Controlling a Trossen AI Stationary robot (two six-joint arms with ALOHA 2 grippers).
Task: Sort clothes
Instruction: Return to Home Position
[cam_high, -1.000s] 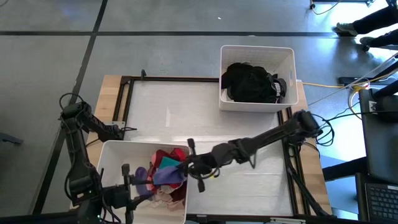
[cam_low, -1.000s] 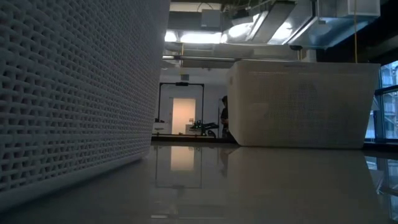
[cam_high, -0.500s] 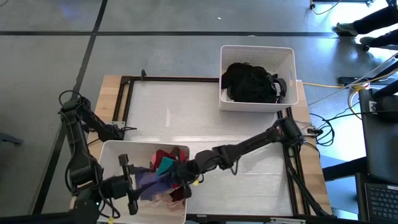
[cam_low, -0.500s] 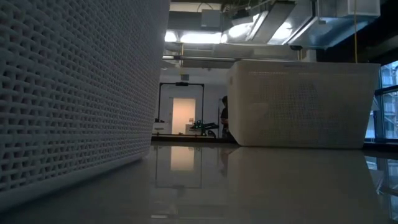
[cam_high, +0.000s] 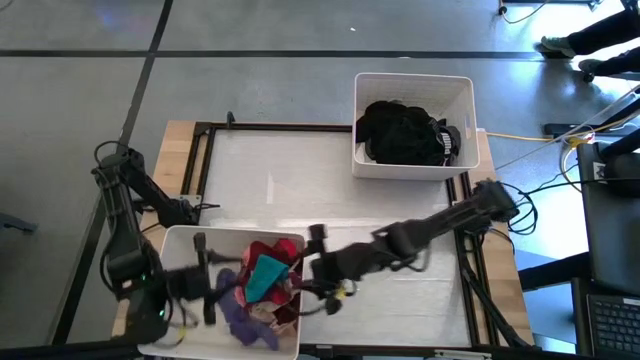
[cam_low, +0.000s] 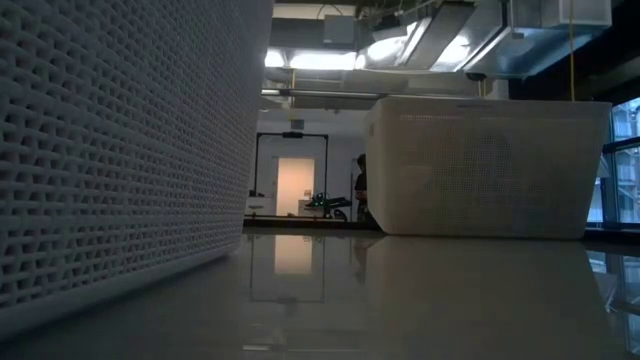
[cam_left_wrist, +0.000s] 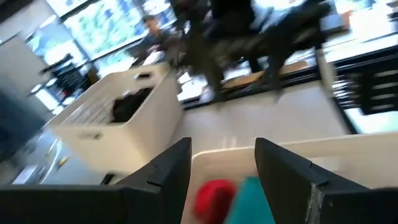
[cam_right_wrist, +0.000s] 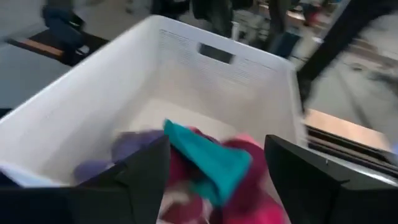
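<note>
The clothes lie in two white bins. Red (cam_high: 262, 252), teal (cam_high: 268, 272) and purple (cam_high: 248, 318) garments lie heaped in the near left bin (cam_high: 180, 245). Black garments (cam_high: 405, 132) lie in the far right bin (cam_high: 412, 88). My right gripper (cam_high: 312, 268) hangs open just outside the near bin's right wall. It points at the heap, and teal cloth (cam_right_wrist: 211, 158) shows beyond its fingers. My left gripper (cam_high: 207, 280) hovers open over the near bin's left half with nothing between its fingers (cam_left_wrist: 168, 177). The low view shows neither gripper.
The near bin's perforated wall (cam_low: 120, 150) stands close on the low view's left, and the far bin (cam_low: 490, 165) stands behind it. Bare white tabletop (cam_high: 280, 185) lies between the bins inside a black frame. Cables trail off the table's right edge (cam_high: 530, 150).
My right gripper carried a purple garment over the near bin, opened and let it go. It has ended close to where it was, at about the same height. The purple garment has fallen onto the heap by the bin's near wall. My left gripper has shifted slightly toward the far edge.
</note>
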